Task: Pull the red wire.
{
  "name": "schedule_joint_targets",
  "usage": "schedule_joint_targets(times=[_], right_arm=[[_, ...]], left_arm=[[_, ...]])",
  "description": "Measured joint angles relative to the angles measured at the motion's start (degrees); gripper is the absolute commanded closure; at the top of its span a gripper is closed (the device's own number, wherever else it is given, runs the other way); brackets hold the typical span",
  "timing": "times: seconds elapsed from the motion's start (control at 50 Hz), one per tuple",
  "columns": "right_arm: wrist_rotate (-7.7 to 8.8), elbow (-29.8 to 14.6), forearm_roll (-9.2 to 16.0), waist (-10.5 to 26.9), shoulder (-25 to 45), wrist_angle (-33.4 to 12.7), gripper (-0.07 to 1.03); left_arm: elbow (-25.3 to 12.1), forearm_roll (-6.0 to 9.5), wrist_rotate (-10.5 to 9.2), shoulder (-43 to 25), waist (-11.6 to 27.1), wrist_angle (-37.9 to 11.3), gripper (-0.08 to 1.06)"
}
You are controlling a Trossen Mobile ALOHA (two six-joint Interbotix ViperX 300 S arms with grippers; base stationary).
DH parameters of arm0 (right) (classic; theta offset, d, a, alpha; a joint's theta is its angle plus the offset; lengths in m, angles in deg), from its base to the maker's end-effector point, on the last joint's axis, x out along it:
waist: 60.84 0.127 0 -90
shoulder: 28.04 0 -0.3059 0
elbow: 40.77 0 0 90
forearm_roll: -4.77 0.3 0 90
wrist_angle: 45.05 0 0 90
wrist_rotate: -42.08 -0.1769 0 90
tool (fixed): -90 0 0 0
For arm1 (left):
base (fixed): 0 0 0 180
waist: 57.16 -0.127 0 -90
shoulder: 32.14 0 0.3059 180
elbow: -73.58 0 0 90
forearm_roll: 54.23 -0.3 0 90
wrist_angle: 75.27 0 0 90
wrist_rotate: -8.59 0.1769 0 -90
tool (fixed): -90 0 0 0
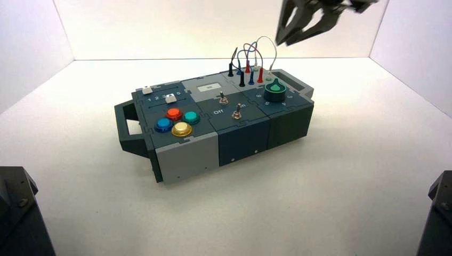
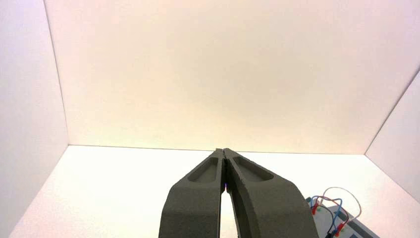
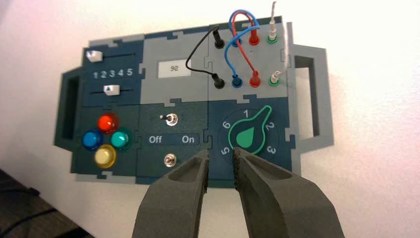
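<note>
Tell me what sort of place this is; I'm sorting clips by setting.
Probably a robotics lab or test booth: plain pale walls surround a bare white table, a box carries practice buttons, switches and wires, and a robot gripper hangs over it.

surface (image 1: 256, 213): pale | on it: 1 grey-and-dark box (image 1: 242, 141), sitting askew, near its middle

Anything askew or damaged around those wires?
Nothing stands out: the red wire and the black wire each have both plugs seated in their sockets, and the box shows no visible damage.
</note>
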Motion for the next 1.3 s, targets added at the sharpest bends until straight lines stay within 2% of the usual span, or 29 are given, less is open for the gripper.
schedule_joint_targets(times=[0.26, 0.54, 0.94, 1.3], right_arm=[[0.18, -3.08, -0.88, 0.00, 6.94, -0.09, 0.63], [0.26, -7.82, -4.13, -0.09, 13.54, -0.09, 0.60], [-0.26, -11.34, -8.09, -0.18, 18.02, -0.09, 0.60], [-0.53, -12.92, -9.67, -2.20, 21.01, -0.44, 0.60]], left_arm=[[0.00, 0.00, 0.00, -0.09, 0.00, 0.00, 1.01], [0.00, 0.00, 0.00, -0.09, 0.00, 0.00, 1.01], [0.00, 0.00, 0.00, -0.09, 0.00, 0.09, 1.01], [0.00, 0.00, 0.00, -0.09, 0.00, 0.18, 1.01]])
